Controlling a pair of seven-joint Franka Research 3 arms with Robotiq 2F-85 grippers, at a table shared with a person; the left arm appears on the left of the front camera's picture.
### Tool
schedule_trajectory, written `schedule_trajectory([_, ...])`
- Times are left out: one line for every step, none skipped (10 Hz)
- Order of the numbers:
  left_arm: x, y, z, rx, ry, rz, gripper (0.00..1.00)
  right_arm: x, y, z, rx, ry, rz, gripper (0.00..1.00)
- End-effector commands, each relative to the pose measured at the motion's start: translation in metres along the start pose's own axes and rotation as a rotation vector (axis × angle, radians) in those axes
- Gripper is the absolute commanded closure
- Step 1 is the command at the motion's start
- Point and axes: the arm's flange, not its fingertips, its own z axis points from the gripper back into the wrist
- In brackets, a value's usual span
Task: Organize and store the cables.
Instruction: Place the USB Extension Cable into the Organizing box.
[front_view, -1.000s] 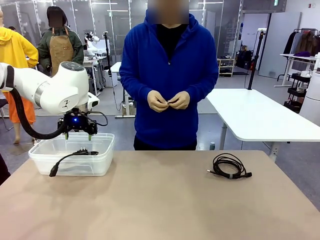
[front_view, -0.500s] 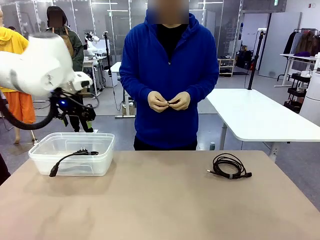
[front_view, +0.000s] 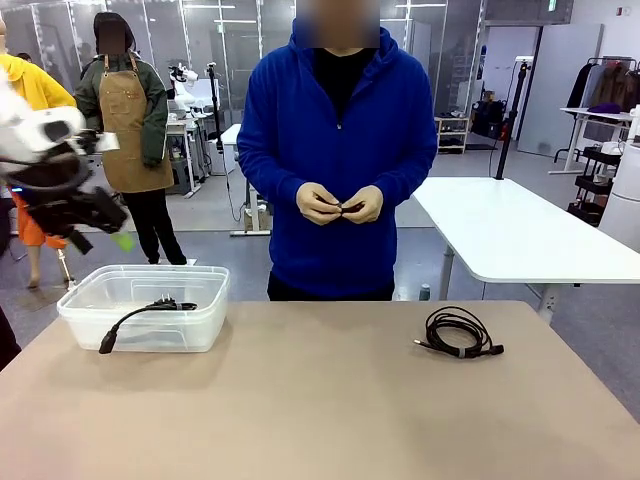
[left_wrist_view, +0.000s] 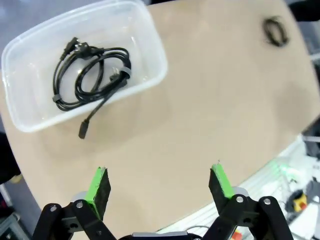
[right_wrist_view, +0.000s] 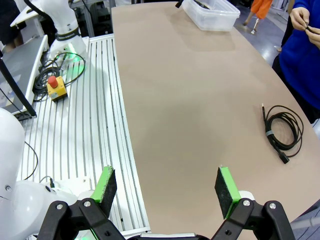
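A tan table (front_view: 300, 420) fronts a busy workshop; a clear bin (front_view: 205, 300) at its far left corner holds two coiled cables (left_wrist_view: 90, 75), one end draped over the rim onto the tabletop, and a third coil (front_view: 460, 333) lies well apart near the far right edge, with open surface between. The left gripper (left_wrist_view: 160, 175) hangs high near the table's left side, blurred in the front view, jaws spread and empty, and the right gripper (right_wrist_view: 167, 182), also spread and empty, hovers over a table edge. A person's hands (front_view: 338, 203) pinch something too small to make out.
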Motion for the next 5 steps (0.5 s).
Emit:
schedule_trajectory([-0.047, 0.041, 0.027, -0.140, -0.036, 0.003, 0.00, -0.001, 0.001, -0.001, -0.006, -0.011, 0.019, 0.00])
schedule_trajectory([-0.079, 0.054, 0.046, -0.192, -0.078, 0.005, 0.00, -0.001, 0.001, -0.001, -0.006, -0.011, 0.019, 0.00])
schedule_trajectory([-0.103, 0.061, 0.053, -0.181, -0.115, -0.025, 0.00, -0.001, 0.001, -0.001, -0.006, -0.011, 0.019, 0.00])
schedule_trajectory([-0.128, 0.069, 0.059, -0.195, -0.137, -0.057, 0.00, -0.001, 0.001, -0.001, -0.006, -0.011, 0.019, 0.00])
schedule_trajectory([-0.150, 0.082, 0.063, -0.251, -0.168, -0.079, 0.00, -0.001, 0.001, -0.001, -0.006, -0.011, 0.019, 0.00])
